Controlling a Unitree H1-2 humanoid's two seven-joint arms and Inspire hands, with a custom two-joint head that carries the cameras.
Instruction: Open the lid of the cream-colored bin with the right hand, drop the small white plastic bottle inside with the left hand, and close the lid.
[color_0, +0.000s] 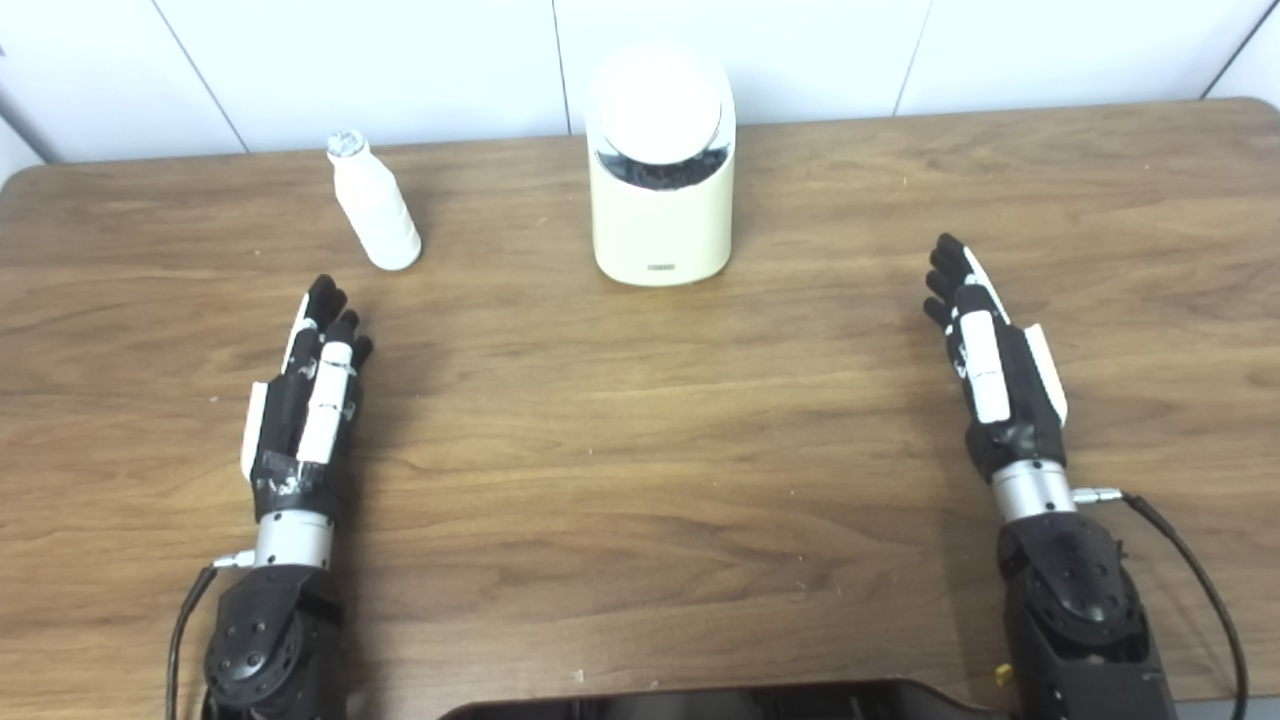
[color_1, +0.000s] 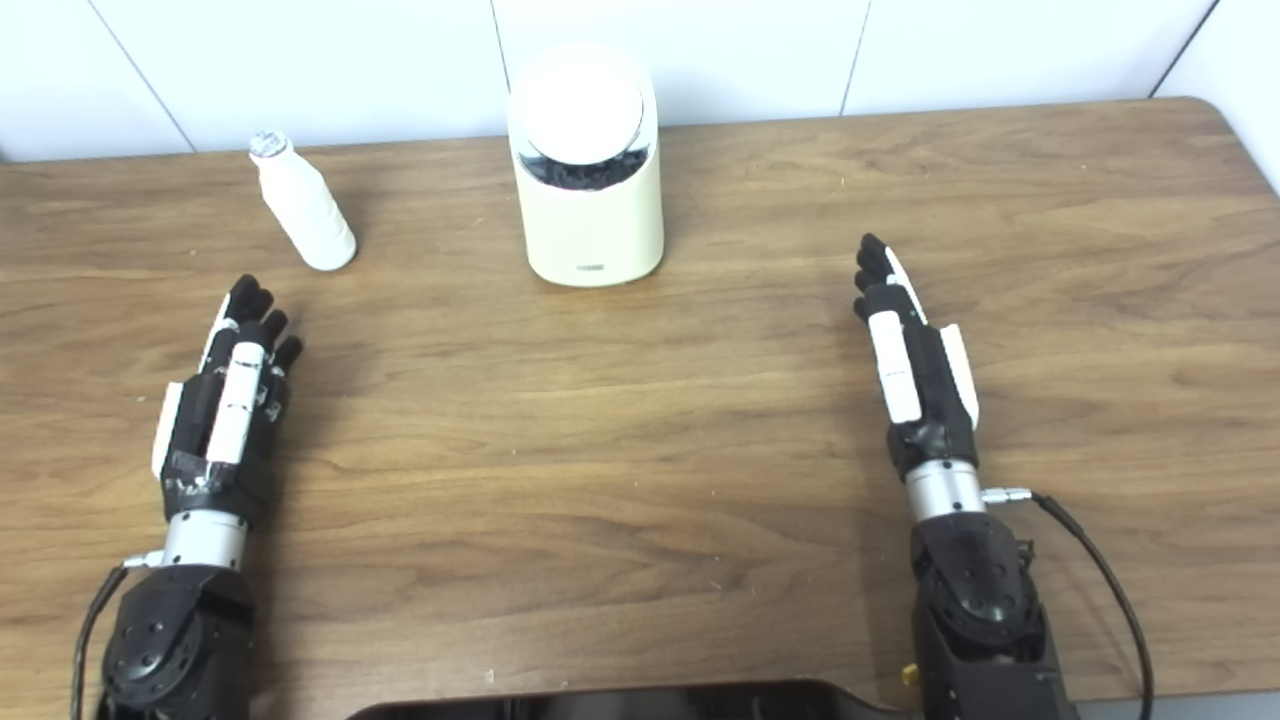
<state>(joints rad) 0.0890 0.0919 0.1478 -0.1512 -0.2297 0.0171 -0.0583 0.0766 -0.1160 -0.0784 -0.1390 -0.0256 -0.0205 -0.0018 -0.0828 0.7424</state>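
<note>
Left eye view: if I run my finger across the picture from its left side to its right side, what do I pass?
Left hand → small white bottle → cream-colored bin → right hand, all over the wooden table.

Both arms come in from bottom edge, forearms roughly parallel, well apart. Black-and-white left hand (color_0: 305, 395) is empty, fingers straight & slightly spread, pointing fwd, thumb edge up. Black-and-white right hand (color_0: 990, 365) is likewise empty, fingers extended fwd, angled slightly inward. Silver wrist cuffs visible on both, w/ a cable at each.
</note>
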